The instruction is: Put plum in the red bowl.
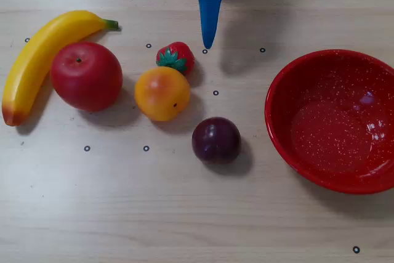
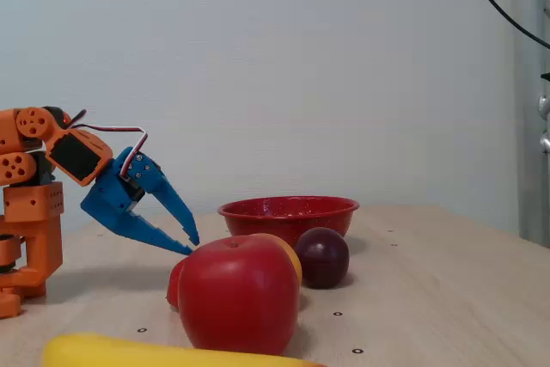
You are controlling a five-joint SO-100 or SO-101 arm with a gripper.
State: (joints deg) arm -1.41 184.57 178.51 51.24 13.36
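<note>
My pincer (image 2: pixel 191 245) hangs nearly closed and empty above the bench (image 1: pixel 184 226), tips angled down just short of the strawberry (image 1: pixel 176 57). Farther out in the overhead view, the plum (image 1: pixel 216 140) sits alone toward five o'clock of the orange (image 1: pixel 162 93), free to approach. At its three o'clock waits the empty red bowl (image 1: pixel 289 84), close by.

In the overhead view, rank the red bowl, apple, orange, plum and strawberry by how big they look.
Largest to smallest:
1. red bowl, cut off at the right edge
2. apple
3. orange
4. plum, only slightly smaller than the orange
5. strawberry
</note>
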